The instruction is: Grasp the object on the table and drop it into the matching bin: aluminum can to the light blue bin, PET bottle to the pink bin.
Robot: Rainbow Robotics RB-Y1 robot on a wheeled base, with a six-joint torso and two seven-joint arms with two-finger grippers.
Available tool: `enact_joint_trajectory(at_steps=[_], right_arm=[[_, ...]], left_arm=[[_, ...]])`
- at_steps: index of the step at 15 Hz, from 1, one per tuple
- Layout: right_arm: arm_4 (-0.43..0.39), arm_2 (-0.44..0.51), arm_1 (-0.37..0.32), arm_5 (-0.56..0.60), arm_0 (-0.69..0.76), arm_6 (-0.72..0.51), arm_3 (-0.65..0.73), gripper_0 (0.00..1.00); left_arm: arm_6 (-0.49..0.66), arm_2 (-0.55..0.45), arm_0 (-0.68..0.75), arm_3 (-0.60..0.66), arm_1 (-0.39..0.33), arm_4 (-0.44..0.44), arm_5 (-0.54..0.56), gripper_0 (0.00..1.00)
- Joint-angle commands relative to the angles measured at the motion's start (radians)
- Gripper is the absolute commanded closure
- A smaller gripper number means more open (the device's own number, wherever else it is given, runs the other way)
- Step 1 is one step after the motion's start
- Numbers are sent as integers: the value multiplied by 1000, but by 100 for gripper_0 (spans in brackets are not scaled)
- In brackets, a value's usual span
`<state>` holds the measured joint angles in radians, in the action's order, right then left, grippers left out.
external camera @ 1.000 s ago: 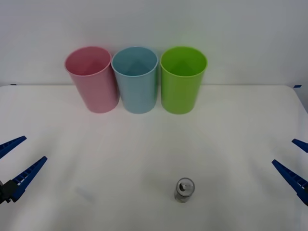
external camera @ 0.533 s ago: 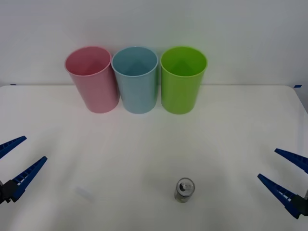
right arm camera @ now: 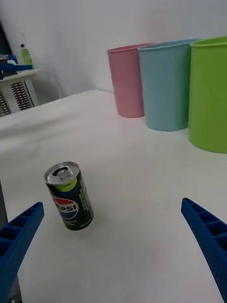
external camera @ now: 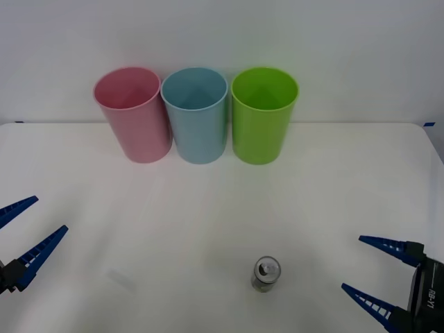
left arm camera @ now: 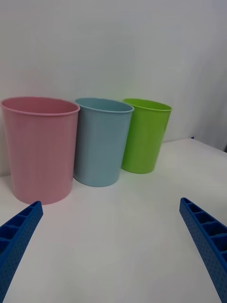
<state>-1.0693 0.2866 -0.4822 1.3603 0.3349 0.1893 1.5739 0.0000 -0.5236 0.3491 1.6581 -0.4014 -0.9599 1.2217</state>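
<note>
The aluminum can point(external camera: 266, 273) is small and dark with a silver top, and it stands upright on the white table point(external camera: 208, 208) near the front. My right gripper point(external camera: 352, 263) is open, low over the table to the can's right, with a clear gap between them. In the right wrist view the can point(right arm camera: 70, 196) sits ahead of the open right gripper point(right arm camera: 112, 204), close to one finger. At the back stand the pink bin point(external camera: 135, 118) and the light blue bin point(external camera: 198, 118). My left gripper point(external camera: 50, 214) hangs open at the table's left edge, far from the can.
A lime green bin point(external camera: 262, 118) stands right of the light blue one, touching it in a row by the back wall. In the left wrist view the bins appear as pink point(left arm camera: 40, 147), light blue point(left arm camera: 101, 142) and green point(left arm camera: 144, 135). Bare table lies between the bins and the can.
My right gripper has come in from the right edge toward the can, staying open. The left gripper, the can and the bins have not moved.
</note>
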Motion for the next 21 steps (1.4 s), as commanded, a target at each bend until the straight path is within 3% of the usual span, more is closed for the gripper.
enact_joint_trajectory(at_steps=[1,5,10,21], right_arm=[[-31,-37,-1,31,-62,84,-83,0],[-32,-123,-3,28,-126,187,-167,0],[-34,-247,-3,-29,-186,217,-242,0],[-31,-466,16,-222,-243,298,-249,0]], left_arm=[[0,0,0,0,0,0,0,0],[0,0,0,0,0,0,0,0],[0,0,0,0,0,0,0,0],[0,0,0,0,0,0,0,0]])
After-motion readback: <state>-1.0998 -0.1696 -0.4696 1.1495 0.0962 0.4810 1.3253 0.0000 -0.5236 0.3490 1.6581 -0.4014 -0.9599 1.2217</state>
